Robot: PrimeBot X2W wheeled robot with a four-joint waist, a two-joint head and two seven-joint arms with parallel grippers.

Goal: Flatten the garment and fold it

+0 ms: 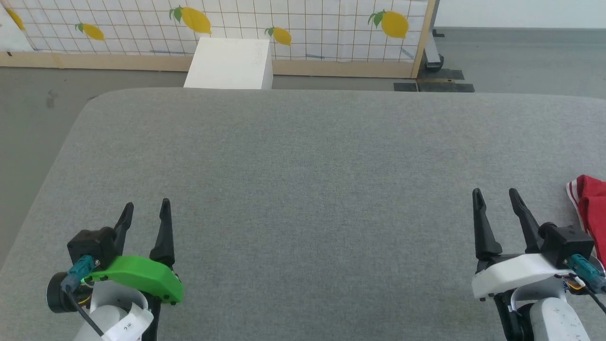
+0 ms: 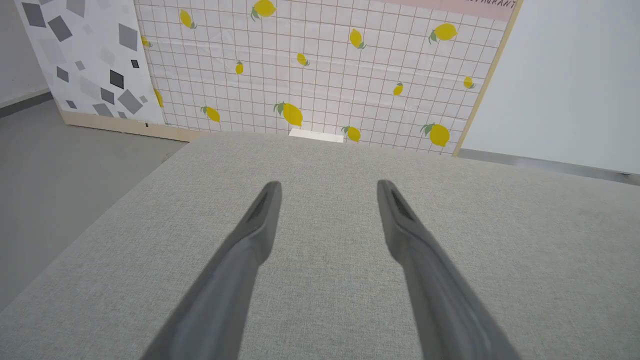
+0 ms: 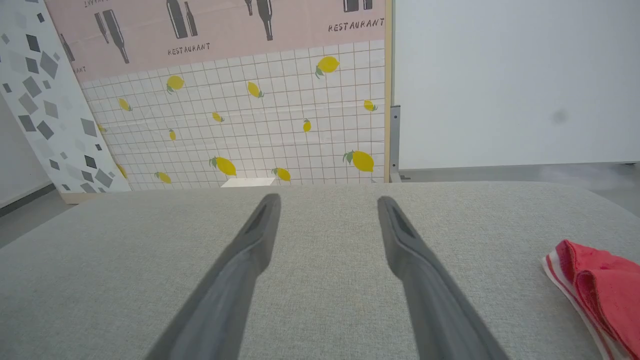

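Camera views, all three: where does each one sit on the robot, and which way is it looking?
Head view: on the head, looking forward and down at the grey table; open left gripper lower left, open right gripper lower right.
Left wrist view: on the left wrist, looking along its two fingers across the table to the lemon-print panel.
Right wrist view: on the right wrist, looking along its fingers toward that panel too.
Shared: head and right wrist views both catch the red garment at their right edge.
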